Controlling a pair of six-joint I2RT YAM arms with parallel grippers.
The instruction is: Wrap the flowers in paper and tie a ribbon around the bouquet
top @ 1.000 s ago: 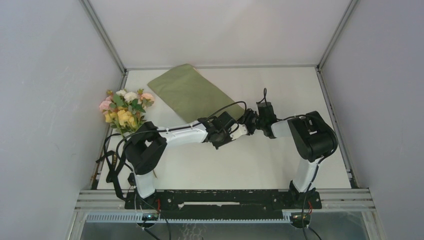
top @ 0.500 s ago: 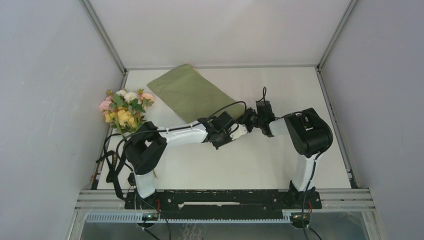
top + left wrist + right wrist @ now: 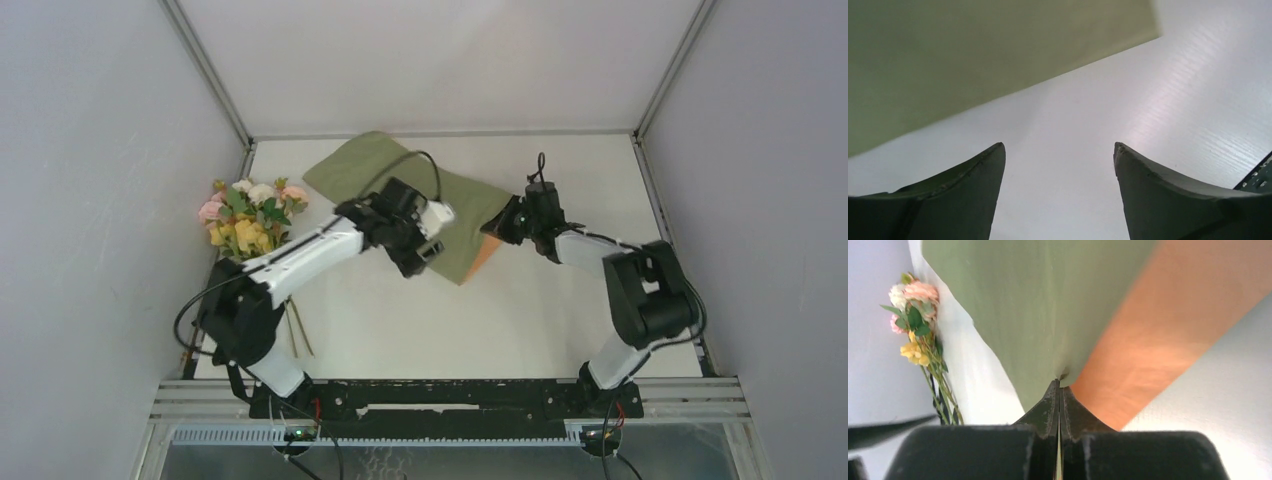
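white tabletop [image 3: 520, 310] walled on three sides, open toward near edge
paper [image 3: 470, 215] at far centre, right corner pinched in closed right gripper [image 3: 1059, 387], peach underside showing; left gripper [image 3: 1059, 147] over paper's near edge, jaws wide; flowers [image 3: 245, 215] against left wall

Colours, top view: paper [image 3: 370, 165] at 12 o'c = plain olive green, no print. Underside is peach-orange, showing as a wedge at its 4 o'c corner. Flowers [image 3: 248, 218] at 9 o'c: pink + white blooms on far side, yellow-orange on near side, green leaves, thin green stems. Table [image 3: 520, 310] white; left wrist cam shows faint fine parallel lines in it. Arms [image 3: 300, 255]: white links, black joints, black cables [image 3: 425, 160]. Left gripper [image 3: 1058, 147] fingers dark grey-green, matte. Right gripper [image 3: 1058, 385] fingers near-black. Walls [image 3: 100, 150] pale grey w/ lilac tint, frame rails [image 3: 205, 70] silver.
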